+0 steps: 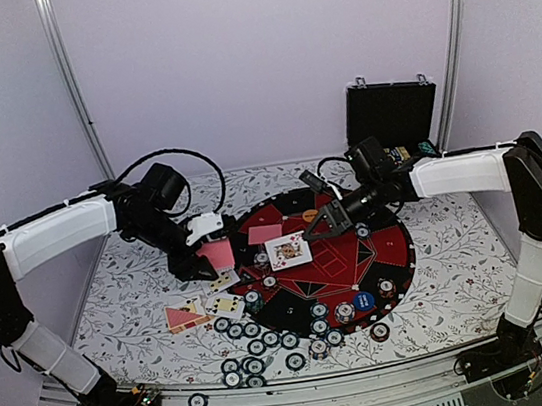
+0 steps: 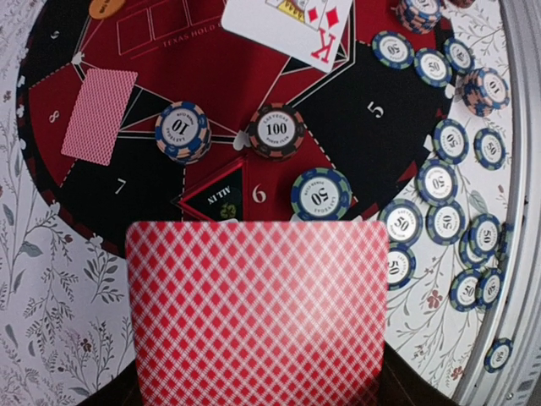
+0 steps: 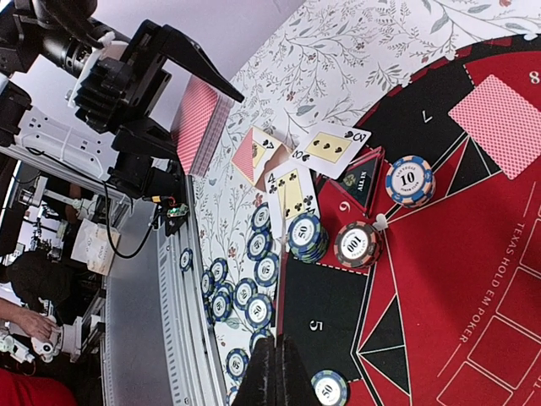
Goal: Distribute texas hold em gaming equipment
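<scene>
Red-backed cards, clamped in left tool — right tool closed, holding king card

red-backed cards: held upright | king card: face-up | chips: scattered

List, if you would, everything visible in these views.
round red-and-black poker mat: one, table centre
black hinged case: one, open, behind the mat
floral tablecloth: one, pale, under everything
stack of red-backed playing cards: one, in the left gripper
face-down red-backed card: one, on the mat
king of diamonds: one, face up, in the right gripper
face-up white cards: three, on the cloth beside the mat
striped-edge poker chips: many, mostly dark blue, on the mat's near part and the cloth
orange button disc: one, mat's far side
blue button disc: one, mat's near side
left gripper: shut on the stack
right gripper: shut on the king of diamonds
</scene>
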### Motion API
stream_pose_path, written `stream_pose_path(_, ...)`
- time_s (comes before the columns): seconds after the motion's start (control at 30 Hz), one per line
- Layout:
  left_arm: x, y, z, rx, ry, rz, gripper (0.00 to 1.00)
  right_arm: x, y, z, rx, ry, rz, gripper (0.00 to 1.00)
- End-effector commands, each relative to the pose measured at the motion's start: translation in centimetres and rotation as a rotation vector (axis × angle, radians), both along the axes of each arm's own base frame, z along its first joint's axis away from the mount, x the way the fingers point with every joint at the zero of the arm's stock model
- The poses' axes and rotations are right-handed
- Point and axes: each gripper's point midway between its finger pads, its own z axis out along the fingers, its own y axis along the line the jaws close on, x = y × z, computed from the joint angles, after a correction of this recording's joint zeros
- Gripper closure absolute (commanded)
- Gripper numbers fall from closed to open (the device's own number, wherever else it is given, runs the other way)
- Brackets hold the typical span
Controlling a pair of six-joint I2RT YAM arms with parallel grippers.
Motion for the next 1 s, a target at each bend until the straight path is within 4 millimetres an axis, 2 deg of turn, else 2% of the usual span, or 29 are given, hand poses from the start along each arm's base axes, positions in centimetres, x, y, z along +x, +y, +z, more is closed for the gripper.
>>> stream_pose_path(0.0, 1.6, -1.0, 1.1, -0.049, -0.024, 0.016, 0.79, 0.6, -0.7, 2.0, 0.031, -0.05, -0.008, 1.0)
stream_pose_path(0.37, 1.9, -1.7, 0.9, -0.061, 0.001, 0.008, 0.79, 2.1, -1.5, 2.3, -0.004, -0.102, -0.052, 1.0)
stream_pose_path(0.87, 2.4, -1.8, 0.6, -0.039, 0.08, 0.035, 0.79, 2.7, -2.8, 3.0, -0.078, -0.14, -0.111, 1.0)
stream_pose_path(0.97, 2.7, -1.9, 1.3, -0.032, 0.076, 0.038, 0.79, 2.4, -3.1, 3.3, -0.08, -0.144, -0.119, 1.0)
